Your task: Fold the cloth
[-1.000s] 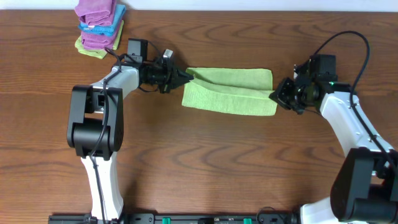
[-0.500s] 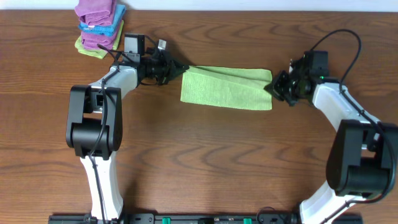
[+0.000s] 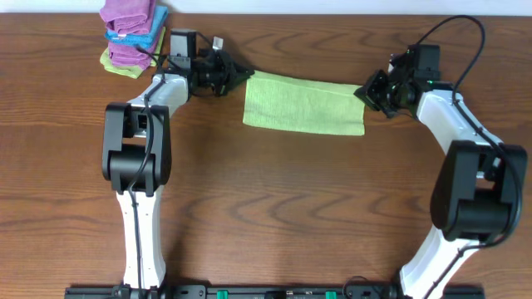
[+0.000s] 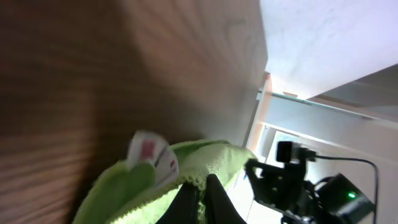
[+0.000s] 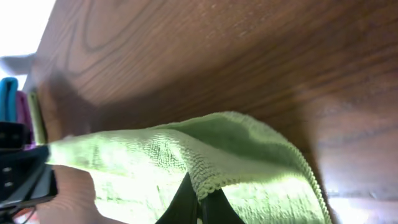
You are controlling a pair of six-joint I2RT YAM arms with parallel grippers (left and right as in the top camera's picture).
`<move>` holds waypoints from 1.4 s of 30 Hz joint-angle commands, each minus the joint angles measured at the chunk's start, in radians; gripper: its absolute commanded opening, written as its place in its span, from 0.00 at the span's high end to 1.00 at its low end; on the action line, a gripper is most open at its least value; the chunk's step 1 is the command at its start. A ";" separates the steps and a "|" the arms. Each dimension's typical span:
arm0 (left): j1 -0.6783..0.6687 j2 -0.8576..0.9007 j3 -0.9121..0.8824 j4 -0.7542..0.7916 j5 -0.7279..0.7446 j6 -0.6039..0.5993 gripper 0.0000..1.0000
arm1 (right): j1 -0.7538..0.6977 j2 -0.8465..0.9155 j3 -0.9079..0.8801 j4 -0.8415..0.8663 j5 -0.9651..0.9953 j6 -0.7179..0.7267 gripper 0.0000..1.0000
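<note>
A light green cloth (image 3: pixel 303 105) lies stretched across the far middle of the brown table, folded over lengthwise. My left gripper (image 3: pixel 243 75) is shut on the cloth's far left corner. My right gripper (image 3: pixel 363 90) is shut on its far right corner. In the left wrist view the black fingers (image 4: pixel 198 198) pinch the green hem (image 4: pixel 205 163) beside a white label (image 4: pixel 153 154). In the right wrist view the fingers (image 5: pixel 198 200) pinch the cloth's folded edge (image 5: pixel 211 155).
A stack of folded cloths (image 3: pixel 131 35), purple on blue on yellow-green, sits at the far left corner near the table's back edge. Both arms reach in from the front along the left and right sides.
Both grippers carried the cloth's corners away toward the table's back edge. The top layer is still held up by its edge, now over the cloth's far side.
</note>
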 commanded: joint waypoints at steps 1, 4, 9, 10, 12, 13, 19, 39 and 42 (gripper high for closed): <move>0.012 0.028 0.034 0.000 -0.007 -0.008 0.94 | 0.001 0.023 0.027 0.014 0.014 0.023 0.98; 0.015 0.035 0.034 -0.013 0.012 -0.002 0.94 | 0.001 0.029 0.027 0.012 0.012 0.031 0.99; 0.016 0.035 0.034 -0.007 0.149 0.000 0.94 | 0.001 0.028 0.027 -0.018 -0.085 0.030 0.98; 0.016 0.035 0.034 -0.007 0.172 0.000 0.94 | 0.001 0.028 0.027 -0.031 -0.093 0.030 0.98; 0.018 0.035 0.034 -0.008 0.203 0.002 0.94 | 0.001 0.028 0.027 -0.071 -0.091 0.024 0.98; 0.020 0.035 0.034 -0.008 0.214 0.007 0.94 | 0.001 0.028 0.027 -0.096 -0.091 0.013 0.98; 0.032 0.035 0.034 -0.079 0.239 0.065 0.94 | -0.018 0.028 0.027 -0.208 -0.072 -0.034 0.98; 0.033 0.035 0.034 -0.519 0.023 0.397 0.94 | -0.030 0.028 0.027 -0.232 0.003 -0.053 0.98; 0.033 0.035 0.034 -0.515 0.021 0.396 0.94 | -0.030 0.028 0.027 -0.232 0.003 -0.057 0.98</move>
